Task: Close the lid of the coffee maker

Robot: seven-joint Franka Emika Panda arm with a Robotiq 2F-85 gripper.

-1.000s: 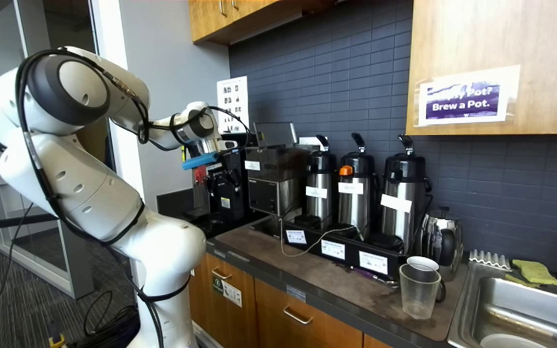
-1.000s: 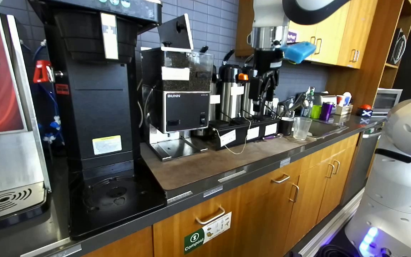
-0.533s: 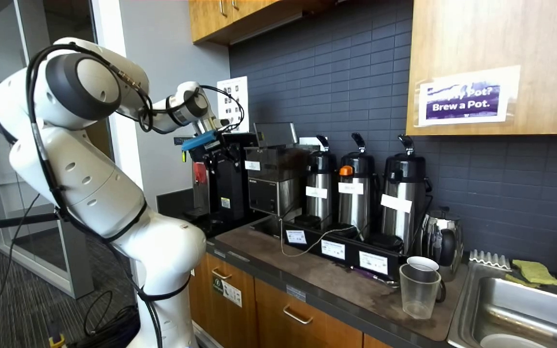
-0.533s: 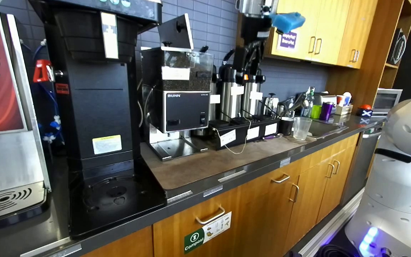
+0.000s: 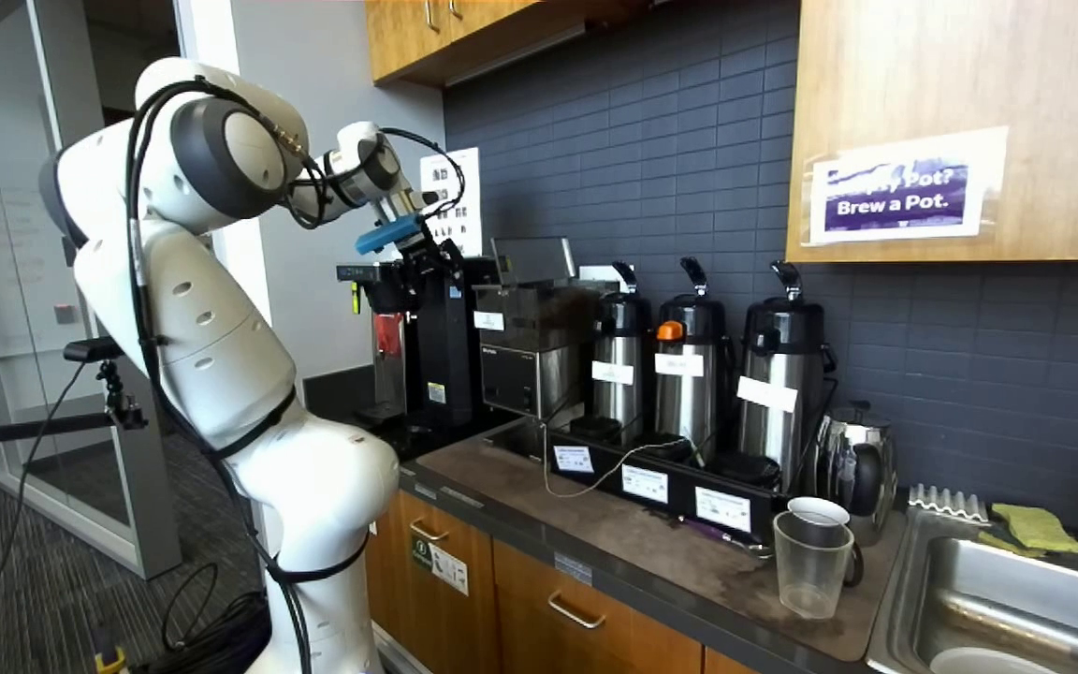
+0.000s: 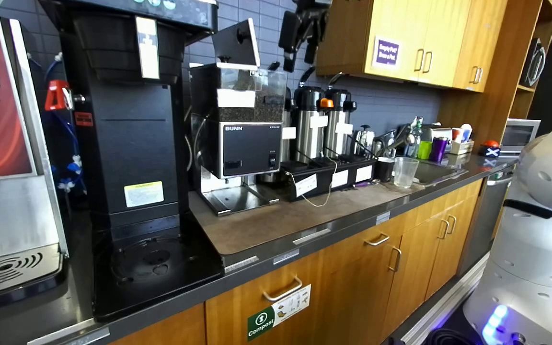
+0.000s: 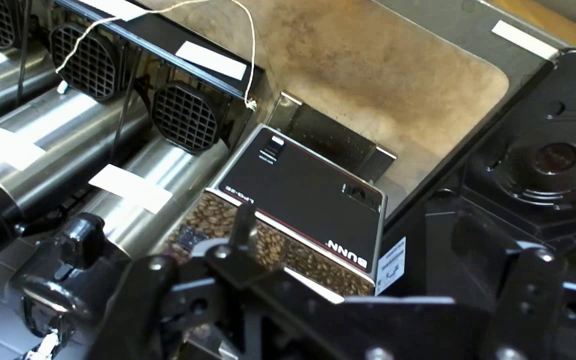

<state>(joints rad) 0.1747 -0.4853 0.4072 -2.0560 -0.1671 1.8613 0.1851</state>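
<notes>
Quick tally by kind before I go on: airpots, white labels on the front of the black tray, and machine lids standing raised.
Airpots: 3
Tray labels: 3
Raised lid: 1
Total: 7

The hand (image 7: 355, 240), spread wide across the near edge, hides part of the coffee maker (image 7: 308, 195), whose black front reads BUNN upside down; brown beans (image 7: 268, 245) show inside it. To the left stand steel pump pots (image 7: 83, 112), black grids (image 7: 185, 117) beside them; a pale string (image 7: 254, 50) crosses the rack (image 7: 163, 37). Farther, a brown mat (image 7: 328, 70) lies on the desk (image 7: 445, 25), a black ringed base (image 7: 518, 130) to its right.
</notes>
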